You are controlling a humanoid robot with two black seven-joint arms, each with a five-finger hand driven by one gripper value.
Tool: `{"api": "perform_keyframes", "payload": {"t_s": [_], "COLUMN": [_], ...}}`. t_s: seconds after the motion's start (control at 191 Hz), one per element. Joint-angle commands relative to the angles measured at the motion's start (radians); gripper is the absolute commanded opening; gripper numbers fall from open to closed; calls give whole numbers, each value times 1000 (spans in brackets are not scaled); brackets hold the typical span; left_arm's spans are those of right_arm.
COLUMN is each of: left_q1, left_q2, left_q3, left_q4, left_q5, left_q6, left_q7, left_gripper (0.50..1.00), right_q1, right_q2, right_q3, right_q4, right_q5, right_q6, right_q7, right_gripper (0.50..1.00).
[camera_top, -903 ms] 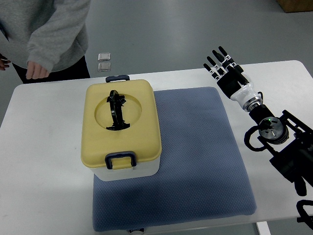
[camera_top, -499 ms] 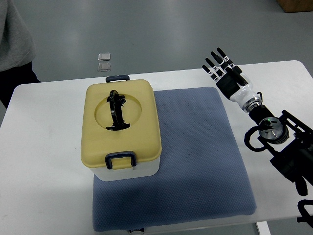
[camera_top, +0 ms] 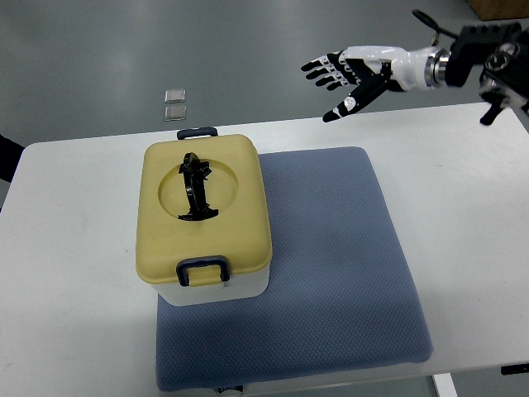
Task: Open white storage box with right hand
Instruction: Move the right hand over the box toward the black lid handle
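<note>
Storage box [camera_top: 205, 222] sits well left of and below the right hand, on the left part of the blue mat [camera_top: 331, 273]; white body, yellow lid [camera_top: 202, 207] still shut; black carry handle [camera_top: 195, 187] standing up in the lid recess; dark latches at both short ends, near one [camera_top: 204, 270] down. Right hand [camera_top: 351, 73] is up in the air past the table's [camera_top: 74, 273] far edge, fingers spread, holding nothing, touching nothing; its arm enters from the right edge.

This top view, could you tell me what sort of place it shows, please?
Probably a robotics lab or test area: a plain white table on a bare grey concrete floor, with a storage box staged on a blue mat and the right robot hand raised beyond it.
</note>
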Motion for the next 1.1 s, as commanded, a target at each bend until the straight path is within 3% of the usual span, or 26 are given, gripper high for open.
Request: {"api": "perform_keyframes", "payload": {"t_s": [0.0, 0.084, 0.163, 0.357, 0.677, 1.097], "left_q1": [-4, -4, -4, -4, -4, -4], "left_q2": [0, 0, 0, 0, 0, 0], "left_q3": [0, 0, 0, 0, 3, 1], "left_q4": [0, -2, -2, -2, -2, -2], "left_q5": [0, 0, 2, 0, 2, 2], "left_q6": [-1, -1, -1, -1, -1, -1], "left_q7": [0, 0, 0, 0, 0, 0], "left_gripper": [1000, 1000, 1000, 1000, 1000, 1000], "right_q1": [170, 222, 245, 249, 213, 157], "right_q2": [3, 14, 61, 169, 223, 252], "right_q3": [-112, -124, -123, -114, -117, -117], "right_q4": [106, 224, 266, 270, 272, 270], "right_q5": [-179, -244, -274, -293, -429, -521], "right_q6": [7, 7, 7, 7, -140, -201], "right_q7": [27, 72, 83, 165, 253, 262], "right_gripper": [942, 942, 942, 942, 942, 942]}}
